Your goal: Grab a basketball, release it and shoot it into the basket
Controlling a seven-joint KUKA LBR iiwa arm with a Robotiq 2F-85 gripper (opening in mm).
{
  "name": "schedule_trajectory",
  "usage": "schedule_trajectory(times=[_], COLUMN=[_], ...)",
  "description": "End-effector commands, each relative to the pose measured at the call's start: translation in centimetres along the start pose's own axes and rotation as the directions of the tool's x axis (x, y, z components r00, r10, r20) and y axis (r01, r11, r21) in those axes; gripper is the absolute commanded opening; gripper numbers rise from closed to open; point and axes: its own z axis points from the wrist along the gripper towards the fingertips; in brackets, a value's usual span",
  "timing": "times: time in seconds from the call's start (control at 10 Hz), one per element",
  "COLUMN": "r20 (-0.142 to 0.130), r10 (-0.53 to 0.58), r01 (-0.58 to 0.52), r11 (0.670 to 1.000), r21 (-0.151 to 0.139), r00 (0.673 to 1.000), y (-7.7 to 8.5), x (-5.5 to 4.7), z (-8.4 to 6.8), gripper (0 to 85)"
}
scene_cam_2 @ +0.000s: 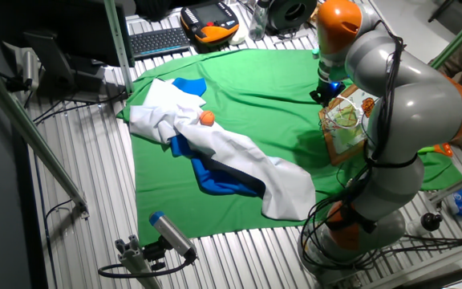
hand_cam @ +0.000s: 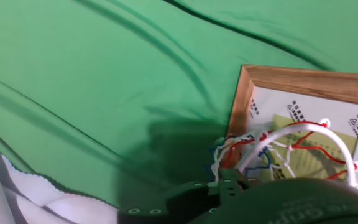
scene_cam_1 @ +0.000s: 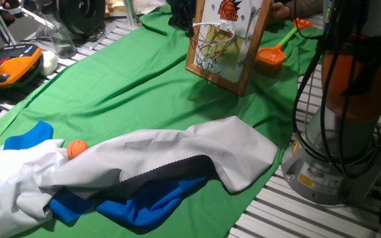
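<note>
Not grabbed yet: ball (scene_cam_1: 77, 148) far from hoop (scene_cam_1: 211, 34); can't tell how gripper (scene_cam_1: 182, 20) stands; next, reach ball

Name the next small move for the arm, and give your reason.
Probably swing the gripper away from the basket toward the basketball: the ball rests ungrasped on the white cloth at the far end of the green sheet, while the hand hangs beside the hoop.

Even, bright overhead light is filling both fixed views; soft shadows are falling on the green cloth (scene_cam_1: 144, 79). Hand view is showing blurry dark foreground and a broad shadow patch.
</note>
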Motion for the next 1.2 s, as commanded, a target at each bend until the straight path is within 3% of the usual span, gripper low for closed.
schedule_trajectory(times=[0.0,0.3,0.6,0.8,0.9,1.0,1.1], r20=[-0.007,-0.01,-0.014,-0.007,-0.011,-0.013,-0.009], r10=[-0.002,-0.005,-0.034,-0.081,-0.122,-0.139,-0.164], r01=[0.002,0.005,0.034,0.081,0.122,0.139,0.164], r11=[1.0,1.0,0.999,0.997,0.992,0.99,0.986], r21=[0.004,0.006,0.042,-0.007,-0.002,-0.03,-0.006], r00=[1.0,1.0,0.999,0.997,0.992,0.99,0.986], y=[-0.1,-0.4,-0.4,-0.4,-0.4,-0.4,-0.4], x=[0.14,0.45,0.45,0.45,0.45,0.45,0.45], z=[-0.21,-0.58,-0.58,-0.58,-0.58,-0.58,-0.58], gripper=[0.0,0.0,0.0,0.0,0.0,0.0,0.0])
